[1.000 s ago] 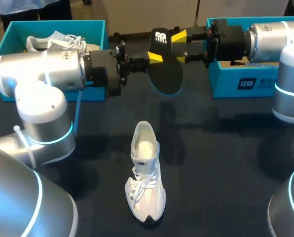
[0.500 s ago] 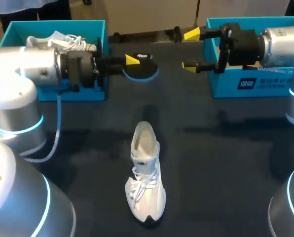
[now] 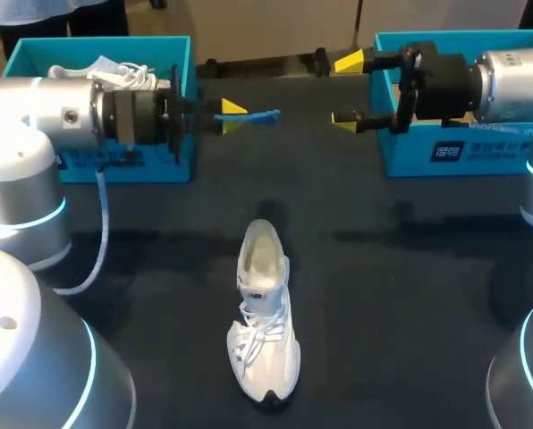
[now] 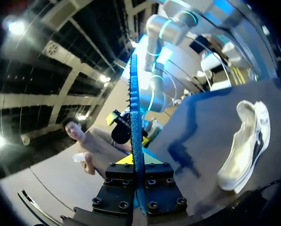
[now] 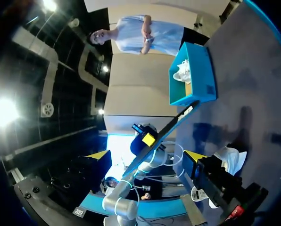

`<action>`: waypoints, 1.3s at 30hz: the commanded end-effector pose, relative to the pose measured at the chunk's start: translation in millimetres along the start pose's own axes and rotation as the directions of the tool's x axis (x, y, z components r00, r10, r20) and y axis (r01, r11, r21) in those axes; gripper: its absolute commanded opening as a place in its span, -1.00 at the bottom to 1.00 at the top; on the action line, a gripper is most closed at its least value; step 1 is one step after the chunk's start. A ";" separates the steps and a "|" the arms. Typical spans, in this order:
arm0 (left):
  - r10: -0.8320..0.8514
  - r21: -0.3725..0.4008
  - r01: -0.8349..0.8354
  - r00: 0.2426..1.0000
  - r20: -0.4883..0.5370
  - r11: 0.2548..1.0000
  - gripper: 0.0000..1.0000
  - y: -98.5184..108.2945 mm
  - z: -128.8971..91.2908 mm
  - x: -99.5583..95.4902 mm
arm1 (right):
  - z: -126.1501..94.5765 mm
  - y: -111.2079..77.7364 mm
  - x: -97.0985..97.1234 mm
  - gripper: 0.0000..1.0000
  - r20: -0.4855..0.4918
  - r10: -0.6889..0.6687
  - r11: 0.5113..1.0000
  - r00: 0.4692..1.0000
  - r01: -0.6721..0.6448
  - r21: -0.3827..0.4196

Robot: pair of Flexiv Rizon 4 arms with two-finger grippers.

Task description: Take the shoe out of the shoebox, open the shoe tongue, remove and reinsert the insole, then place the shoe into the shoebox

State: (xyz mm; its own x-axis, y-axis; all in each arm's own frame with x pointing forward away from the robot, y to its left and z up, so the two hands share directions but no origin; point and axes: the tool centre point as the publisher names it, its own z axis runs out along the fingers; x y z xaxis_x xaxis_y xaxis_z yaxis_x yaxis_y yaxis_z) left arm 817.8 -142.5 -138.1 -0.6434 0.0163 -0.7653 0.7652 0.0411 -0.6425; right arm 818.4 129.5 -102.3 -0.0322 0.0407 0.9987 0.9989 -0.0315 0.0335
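A white shoe (image 3: pixel 265 313) (image 4: pixel 246 136) stands on the dark table, toe toward the near edge; the left wrist view shows it beside my left gripper. My left gripper (image 3: pixel 233 114) is shut on the dark insole with a blue rim (image 3: pixel 253 115), held edge-on above the table's far middle. In the left wrist view the insole (image 4: pixel 135 117) stands as a thin blade rising from between the fingers (image 4: pixel 136 162). My right gripper (image 3: pixel 347 89) is open and empty, a short way to the right of the insole. The right wrist view shows the insole (image 5: pixel 164 136) ahead of its wide-apart fingertips (image 5: pixel 147 155).
A blue shoebox (image 3: pixel 173 54) at the far left holds another white shoe (image 3: pixel 105 73). A second blue box (image 3: pixel 427 156) stands at the far right under my right arm. The left box (image 5: pixel 199 89) also shows in the right wrist view.
My right gripper let go of the insole, opened wide and drew back to the right. My left gripper pulled the insole leftward and turned it from flat-on to edge-on.
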 end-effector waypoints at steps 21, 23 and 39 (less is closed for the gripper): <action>-0.883 0.245 0.877 0.452 -0.124 0.414 -1.00 -8.8 -17.9 2.1 | 1.2 0.0 0.0 1.00 0.001 0.001 1.000 1.000 -0.001 -0.001; -0.887 0.230 0.882 0.446 -0.124 0.411 -1.00 -20.7 -24.0 4.4 | 1.2 0.0 0.0 1.00 0.001 0.001 1.000 1.000 -0.001 -0.001; -0.931 0.049 0.931 0.363 -0.033 0.362 -1.00 -42.2 -21.4 1.9 | 1.2 0.0 0.0 1.00 0.001 0.001 1.000 1.000 -0.001 -0.001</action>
State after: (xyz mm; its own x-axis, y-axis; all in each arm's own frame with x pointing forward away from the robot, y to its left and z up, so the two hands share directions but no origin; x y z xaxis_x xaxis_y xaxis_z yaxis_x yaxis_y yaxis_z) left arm 791.5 -124.7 -121.6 -0.9479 0.0736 0.3098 -0.3145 -0.0647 -0.9470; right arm 818.4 129.5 -102.2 -0.0321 0.0409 0.9986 0.9989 -0.0315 0.0334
